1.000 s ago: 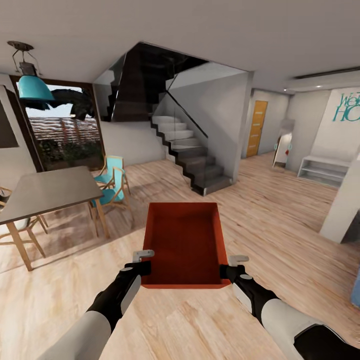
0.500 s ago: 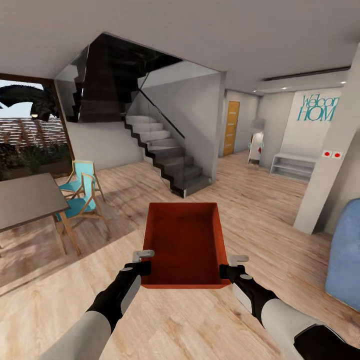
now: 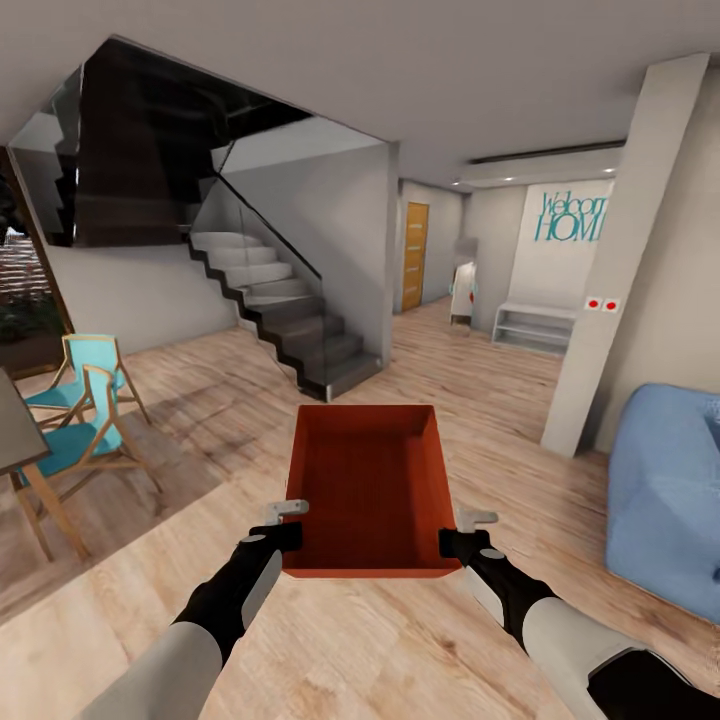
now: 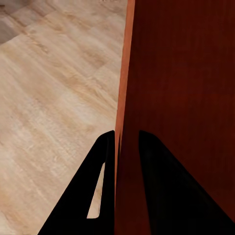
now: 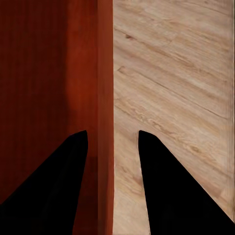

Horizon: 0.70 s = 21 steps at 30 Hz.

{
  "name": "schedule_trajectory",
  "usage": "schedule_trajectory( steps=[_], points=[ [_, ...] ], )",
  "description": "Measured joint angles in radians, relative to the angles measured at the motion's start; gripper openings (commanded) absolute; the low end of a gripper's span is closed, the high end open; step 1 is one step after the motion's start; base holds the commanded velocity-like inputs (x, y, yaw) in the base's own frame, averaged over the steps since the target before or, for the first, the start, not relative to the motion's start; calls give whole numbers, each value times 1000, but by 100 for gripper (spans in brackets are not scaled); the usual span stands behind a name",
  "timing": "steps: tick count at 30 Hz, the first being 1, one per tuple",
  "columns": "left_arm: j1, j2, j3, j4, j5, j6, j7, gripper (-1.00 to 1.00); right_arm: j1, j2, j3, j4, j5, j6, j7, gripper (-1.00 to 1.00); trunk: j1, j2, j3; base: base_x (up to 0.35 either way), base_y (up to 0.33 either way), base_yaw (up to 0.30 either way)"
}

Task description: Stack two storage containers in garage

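One red-orange storage container, open-topped and empty, hangs level in front of me over the light wood plank floor of the living room. My left gripper is shut on its left wall near the close corner, and my right gripper is shut on the right wall. In the left wrist view the container's wall runs between the two dark fingers of the left gripper. In the right wrist view the rim of the container sits between the fingers of the right gripper.
A dark staircase with a glass side rises ahead left. Teal chairs and a table corner stand at the left. A blue sofa and a white pillar are at the right. A hallway with a yellow door opens ahead.
The whole view has swung to the right: table and window slid off the left, sofa and pillar came in at the right. The container stays held the same way between both grippers.
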Motion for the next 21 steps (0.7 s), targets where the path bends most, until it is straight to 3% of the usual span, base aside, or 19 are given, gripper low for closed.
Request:
schedule_trajectory(
  steps=[21],
  points=[
    [0, 0, 0, -1, -1, 2, 0, -100, 0, 0, -1, 0, 0, 0, 1, -100, 0, 0, 0, 322, 0, -284]
  ],
)
